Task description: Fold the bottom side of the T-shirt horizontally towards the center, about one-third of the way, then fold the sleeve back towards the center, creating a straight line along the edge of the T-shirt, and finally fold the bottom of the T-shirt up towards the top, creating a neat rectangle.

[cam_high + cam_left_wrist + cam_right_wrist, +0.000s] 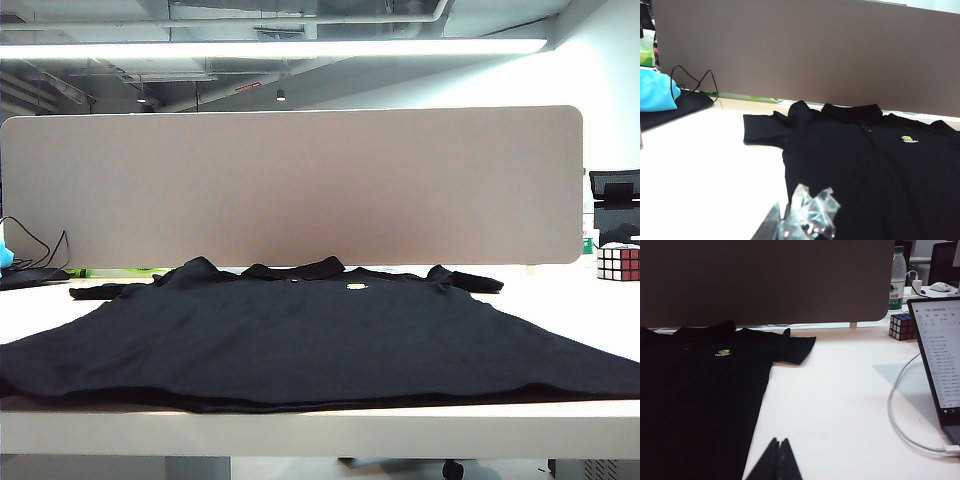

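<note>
Two arms are on this rig, yet neither is showing in the exterior view; I am only seeing their tips at the edge of each wrist view. The left gripper (800, 220) is poking in with clear crinkled plastic wrapped over its fingers, which is making the jaws hard to read, though they are looking pressed together with nothing between them. The right gripper (779, 460) is showing as two dark fingers meeting at a point, closed on nothing, hovering over the bare white table (840, 405) just beside the shirt's side edge.

The T-shirt (300, 335) is lying flat and unfolded, face up, collar toward the grey partition (300, 185) and both sleeves spread outward. The bottom of the T-shirt (320, 402) is running along the table's near edge, and I am seeing it only in the exterior view; both wrist views are cutting it off. The small yellow chest mark (909, 139) is too small for me to read.

A Rubik's cube (902, 326) is sitting well apart from the shirt, near the partition's end, with a plastic bottle (897, 277) behind it whose contents I cannot make out. A laptop (939, 360) is being cropped by the frame, a white cable (897, 410) trailing from it. Something blue (657, 90) is lying partly out of frame on a dark cloth.
</note>
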Action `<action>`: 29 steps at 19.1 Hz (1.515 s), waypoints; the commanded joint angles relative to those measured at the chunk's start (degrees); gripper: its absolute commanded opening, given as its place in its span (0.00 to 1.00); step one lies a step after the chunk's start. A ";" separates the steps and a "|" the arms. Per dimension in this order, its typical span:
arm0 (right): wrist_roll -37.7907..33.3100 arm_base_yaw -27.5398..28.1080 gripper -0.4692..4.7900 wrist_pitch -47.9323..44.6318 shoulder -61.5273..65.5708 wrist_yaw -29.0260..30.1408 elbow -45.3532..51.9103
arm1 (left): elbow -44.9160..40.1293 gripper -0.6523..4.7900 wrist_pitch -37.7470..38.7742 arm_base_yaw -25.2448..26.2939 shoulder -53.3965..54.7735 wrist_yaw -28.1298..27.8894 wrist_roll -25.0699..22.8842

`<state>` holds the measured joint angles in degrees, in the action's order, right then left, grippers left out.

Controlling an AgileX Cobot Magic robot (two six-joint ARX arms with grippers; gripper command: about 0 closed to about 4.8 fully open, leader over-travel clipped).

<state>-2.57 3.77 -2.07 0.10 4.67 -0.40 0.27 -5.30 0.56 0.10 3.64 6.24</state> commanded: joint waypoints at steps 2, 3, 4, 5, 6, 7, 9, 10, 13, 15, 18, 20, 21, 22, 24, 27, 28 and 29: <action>-0.20 0.02 0.09 -0.74 -0.13 0.15 0.37 | 0.15 0.11 -0.66 -0.02 0.02 0.02 0.15; -0.22 0.02 0.09 -0.76 -0.13 0.15 0.37 | 0.15 0.11 -0.70 -0.02 0.02 0.02 0.15; -0.22 0.02 0.09 -0.76 -0.13 0.15 0.37 | 0.15 0.11 -0.77 -0.02 0.02 0.02 0.15; -0.20 0.02 0.09 -0.76 -0.13 0.17 0.37 | 0.15 0.11 -0.77 -0.02 0.02 0.02 0.15; -0.20 0.02 0.09 -0.76 -0.13 0.15 0.37 | 0.15 0.11 -0.77 -0.02 0.02 0.02 0.15; -0.20 0.02 0.09 -0.76 -0.13 0.15 0.37 | 0.15 0.11 -0.77 -0.02 0.02 0.02 0.17; -0.48 0.00 0.09 -0.79 -0.13 0.20 0.37 | 0.15 0.11 -0.79 -0.02 0.02 0.13 0.68; -2.03 -0.02 0.09 -0.83 -0.13 0.57 0.37 | 0.17 0.11 -0.94 -0.02 0.02 0.24 2.49; -16.35 -0.09 0.08 -0.09 0.37 7.58 -1.11 | 2.36 0.11 3.93 -0.02 0.37 0.31 20.09; -16.76 -0.11 0.08 6.47 2.36 8.55 -4.37 | 5.29 0.11 11.08 -0.02 2.99 1.03 20.35; -16.76 -0.09 0.08 8.48 8.83 8.57 -8.90 | 8.20 0.11 11.74 0.00 11.56 4.35 20.37; -17.16 -0.09 0.08 10.05 15.78 8.57 -12.79 | 11.41 0.11 12.26 0.04 20.70 7.41 20.13; -17.22 -0.09 0.08 11.15 19.08 8.63 -14.51 | 12.98 0.11 12.74 0.09 24.72 8.35 19.74; -17.16 -0.09 0.08 14.16 25.27 9.79 -18.08 | 15.61 0.11 13.75 0.31 31.17 10.32 18.71; -16.81 -0.04 0.08 18.97 34.42 12.72 -23.43 | 20.22 0.11 16.90 0.42 40.89 12.63 16.31; -13.42 0.00 0.08 27.52 47.67 15.63 -32.00 | 25.64 0.11 23.78 0.37 50.77 14.69 12.79; -11.06 0.02 0.08 31.85 53.72 16.81 -36.22 | 27.80 0.11 27.50 0.42 54.45 15.85 10.40; -10.14 0.02 0.08 33.35 56.15 17.35 -37.83 | 28.46 0.11 28.76 0.42 55.76 16.06 9.53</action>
<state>-15.20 3.77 27.92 54.22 20.51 -36.36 27.62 19.88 0.97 54.26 18.52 18.63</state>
